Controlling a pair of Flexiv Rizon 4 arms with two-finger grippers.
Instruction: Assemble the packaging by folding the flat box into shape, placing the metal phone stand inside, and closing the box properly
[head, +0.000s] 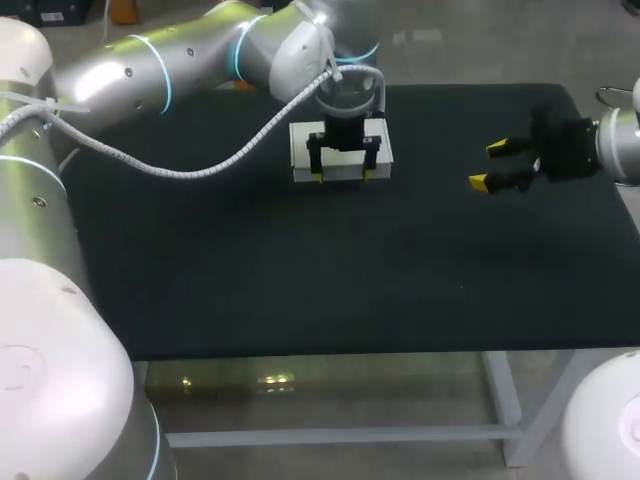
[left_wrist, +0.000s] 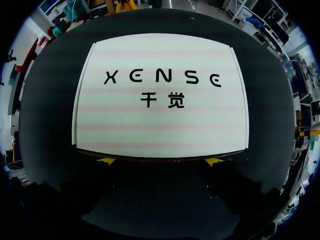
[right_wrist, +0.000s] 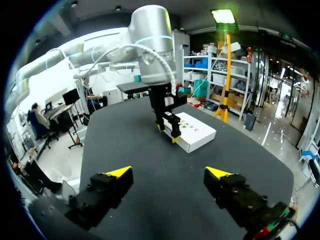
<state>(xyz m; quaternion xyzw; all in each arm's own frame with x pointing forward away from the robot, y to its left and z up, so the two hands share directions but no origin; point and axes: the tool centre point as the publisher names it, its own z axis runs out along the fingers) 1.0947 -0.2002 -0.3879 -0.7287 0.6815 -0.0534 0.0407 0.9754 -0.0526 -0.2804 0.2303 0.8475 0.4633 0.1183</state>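
A white closed box with dark print on its lid lies flat on the black table, toward the far middle. My left gripper points straight down at the box's near edge, open, its yellow tips just in front of that edge. In the left wrist view the box spreads out ahead of the left gripper. My right gripper hangs open above the table to the right of the box, nothing between its fingers. From the right wrist view its gripper faces the box and the left gripper. No phone stand shows.
The black table top stretches bare from the box to the front edge. A grey cable from my left arm sags over the table's left part.
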